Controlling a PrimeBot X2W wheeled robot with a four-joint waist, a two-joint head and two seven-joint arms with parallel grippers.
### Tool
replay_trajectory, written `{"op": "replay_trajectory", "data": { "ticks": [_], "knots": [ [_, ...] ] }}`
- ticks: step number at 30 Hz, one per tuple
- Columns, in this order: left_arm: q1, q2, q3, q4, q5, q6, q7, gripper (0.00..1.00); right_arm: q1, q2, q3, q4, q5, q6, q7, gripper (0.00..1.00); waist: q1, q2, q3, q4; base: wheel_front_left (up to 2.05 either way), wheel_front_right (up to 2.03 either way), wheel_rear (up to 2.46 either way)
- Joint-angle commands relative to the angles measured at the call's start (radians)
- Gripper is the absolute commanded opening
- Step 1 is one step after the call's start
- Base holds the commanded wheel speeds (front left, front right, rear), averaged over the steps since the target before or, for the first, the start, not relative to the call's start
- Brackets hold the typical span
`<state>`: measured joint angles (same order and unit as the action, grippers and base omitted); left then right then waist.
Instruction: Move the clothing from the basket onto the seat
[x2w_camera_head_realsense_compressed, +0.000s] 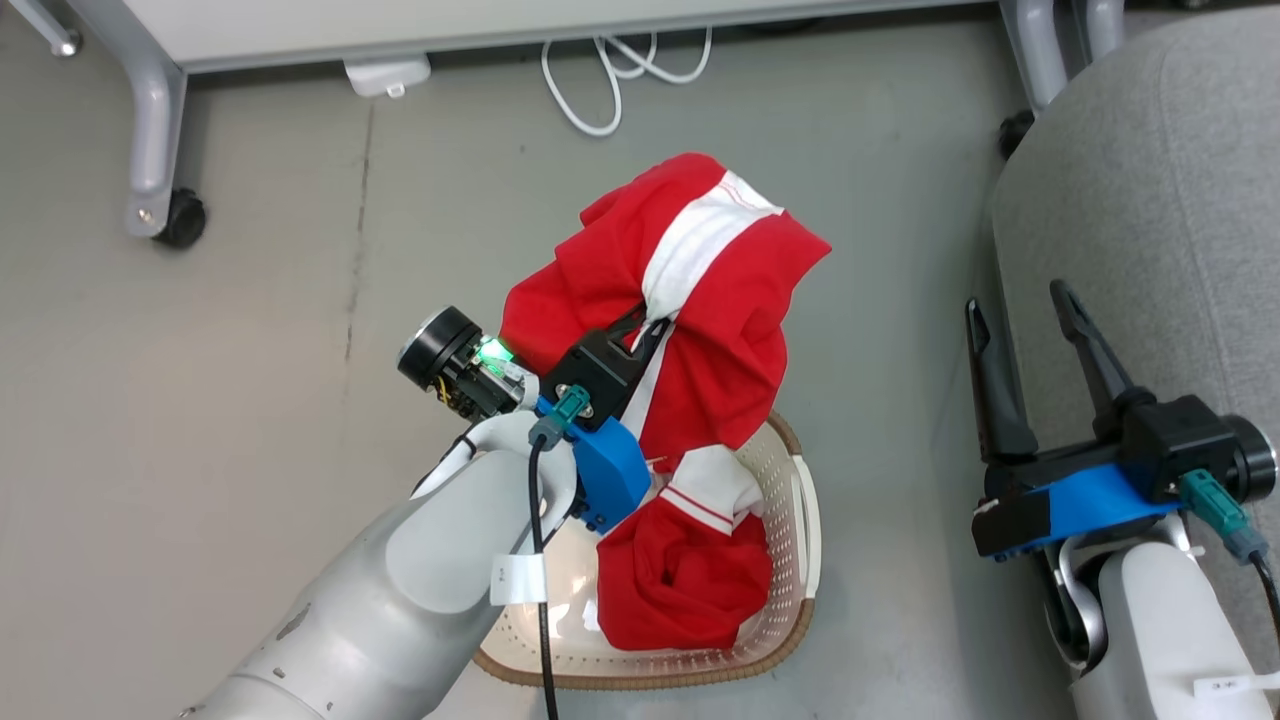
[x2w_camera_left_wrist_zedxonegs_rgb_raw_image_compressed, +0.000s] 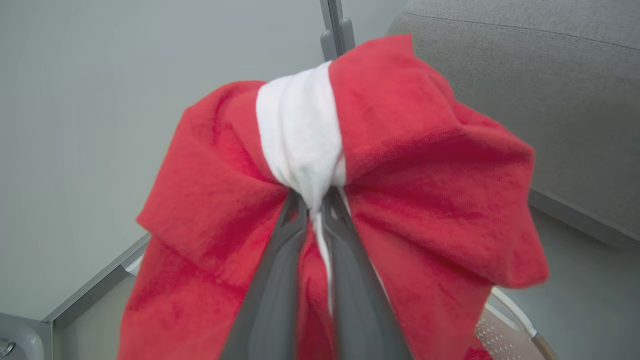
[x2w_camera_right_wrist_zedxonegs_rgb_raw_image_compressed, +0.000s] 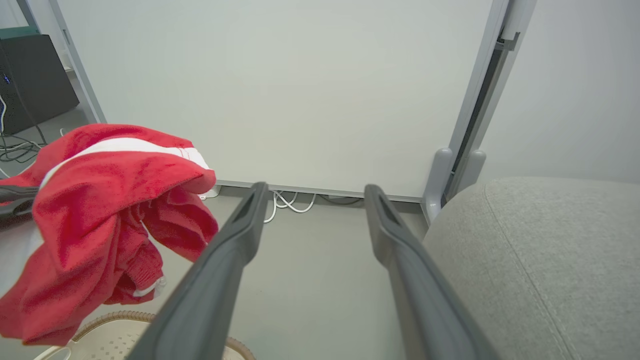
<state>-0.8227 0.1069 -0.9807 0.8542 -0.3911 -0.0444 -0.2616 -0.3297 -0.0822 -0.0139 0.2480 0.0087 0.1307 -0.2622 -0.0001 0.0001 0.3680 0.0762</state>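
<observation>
My left gripper (x2w_camera_head_realsense_compressed: 655, 322) is clamped shut on the white band of a red garment (x2w_camera_head_realsense_compressed: 600, 290), holding it bunched in the air above the basket (x2w_camera_head_realsense_compressed: 795, 560). The fabric drapes down on both sides of my fingers. Its lower end hangs toward the basket, and I cannot tell whether it touches what lies there. A second garment (x2w_camera_head_realsense_compressed: 690, 585), red with striped white trim, lies crumpled inside the basket on its right half. The basket sits on the grey floor (x2w_camera_head_realsense_compressed: 250, 300). My right gripper (x2w_camera_head_realsense_compressed: 1018, 300) hangs with its jaws wide apart and nothing between them, just beside the left edge of the seat (x2w_camera_head_realsense_compressed: 1150, 200). The seat stands to the right of the basket, near it but apart.
</observation>
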Motion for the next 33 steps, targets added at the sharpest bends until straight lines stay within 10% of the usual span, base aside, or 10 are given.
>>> {"op": "replay_trajectory", "data": {
  "ticks": [1, 33],
  "knots": [
    [0.014, 0.006, 0.020, -0.022, 0.004, 0.005, -0.005, 0.00, 0.021, 0.004, -0.003, 0.007, 0.003, 0.000, -0.004, 1.00, 0.0001, -0.0001, -0.033, 0.002, 0.00, 0.00, 0.00],
    [0.185, 0.047, 0.235, -0.265, 0.014, -0.004, -0.005, 0.00, 0.215, 0.032, -0.010, 0.064, 0.038, 0.000, -0.004, 1.00, 0.0001, -0.0001, -0.304, 0.026, 0.00, 0.00, 0.00]
  ]
}}
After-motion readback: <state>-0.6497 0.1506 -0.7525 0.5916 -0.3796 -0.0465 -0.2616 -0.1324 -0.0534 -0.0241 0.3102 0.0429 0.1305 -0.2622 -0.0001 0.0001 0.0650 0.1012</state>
